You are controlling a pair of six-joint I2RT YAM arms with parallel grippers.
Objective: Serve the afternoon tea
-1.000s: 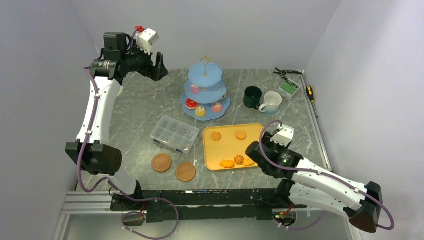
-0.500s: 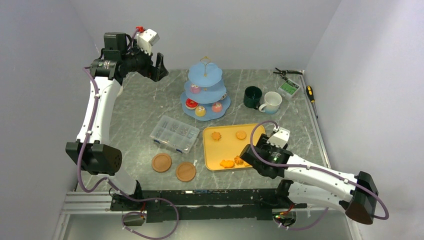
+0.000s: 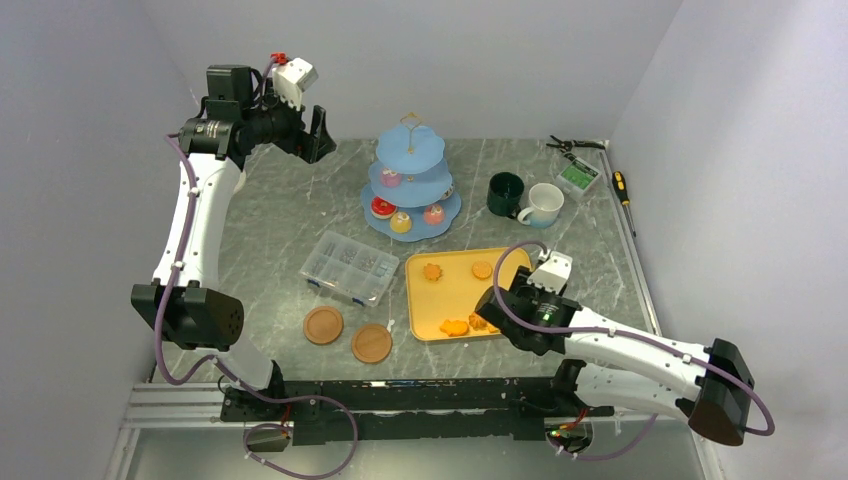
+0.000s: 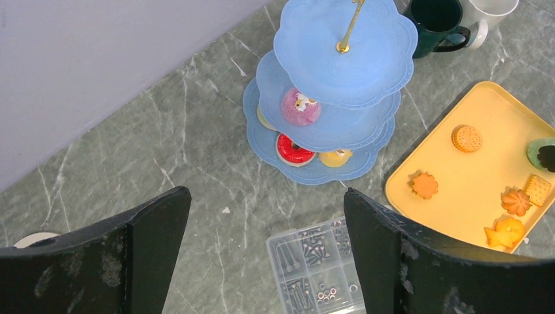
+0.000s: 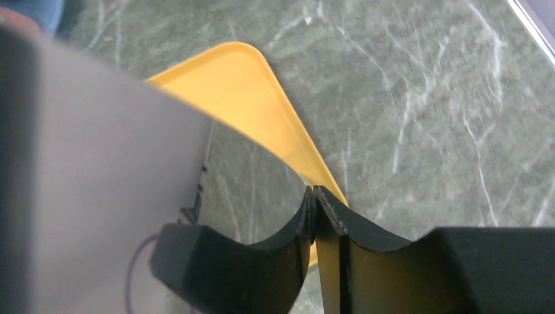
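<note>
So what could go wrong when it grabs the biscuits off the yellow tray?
1. The biscuits in the near corner of the yellow tray lie bunched together, and the right gripper hangs right by them. It might nudge the neighbours or shove one over the rim.
2. The blue stand holds a pink cake and a red doughnut under overhanging tiers, so putting a biscuit there could knock them.

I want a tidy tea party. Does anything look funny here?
A screw box sits beside the tray, and pliers and a screwdriver lie near the far right corner. Not tea things. Nothing looks spilled.
</note>
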